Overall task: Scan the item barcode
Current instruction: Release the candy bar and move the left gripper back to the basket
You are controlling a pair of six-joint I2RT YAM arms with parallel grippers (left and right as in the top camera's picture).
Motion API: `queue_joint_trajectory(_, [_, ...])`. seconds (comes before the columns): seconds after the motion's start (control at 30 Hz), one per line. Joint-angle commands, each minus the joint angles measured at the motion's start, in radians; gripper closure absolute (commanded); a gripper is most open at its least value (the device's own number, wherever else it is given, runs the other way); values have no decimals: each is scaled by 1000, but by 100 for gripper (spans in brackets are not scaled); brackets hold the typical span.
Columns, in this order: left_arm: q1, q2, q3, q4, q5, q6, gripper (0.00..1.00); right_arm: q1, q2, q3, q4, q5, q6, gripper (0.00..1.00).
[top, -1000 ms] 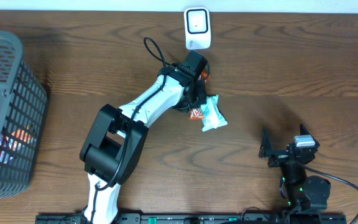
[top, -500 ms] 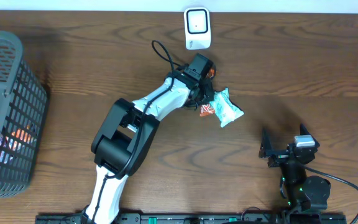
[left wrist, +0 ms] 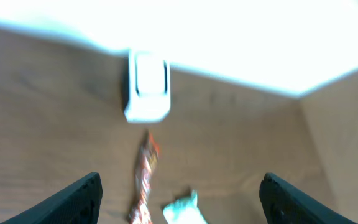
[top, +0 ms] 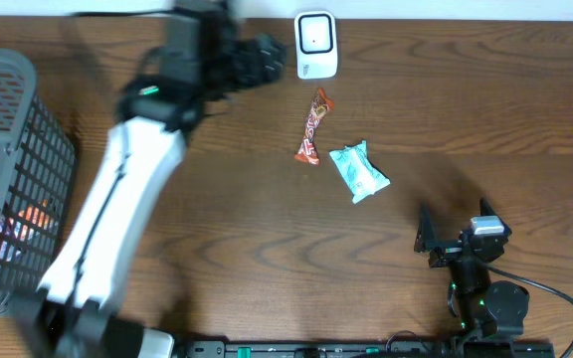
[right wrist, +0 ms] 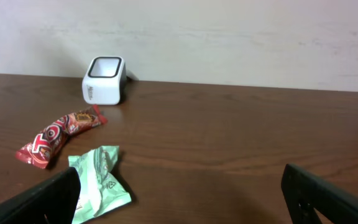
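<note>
Hanging wide open and empty beside the scanner [top: 315,45], the left tool [top: 265,55] could knock it askew on a fast swing; the right tool [top: 454,221] rests open, empty too.

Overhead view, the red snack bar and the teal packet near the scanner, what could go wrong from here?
The red snack bar wrapper and the crinkled teal packet lie close together, so the open left jaws reaching for one may drag the other. No barcode shows on either, so an item could meet the white box scanner wrong side up.
</note>
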Motion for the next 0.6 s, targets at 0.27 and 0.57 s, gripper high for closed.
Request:
queue_joint_trajectory(0.27, [563, -366, 23, -193, -667, 40, 20, 6, -5, -1, -4, 1, -7, 1])
queue_joint_trajectory(0.57, [907, -224, -58, -351, -931, 151, 20, 6, -5, -1, -4, 1, -7, 1])
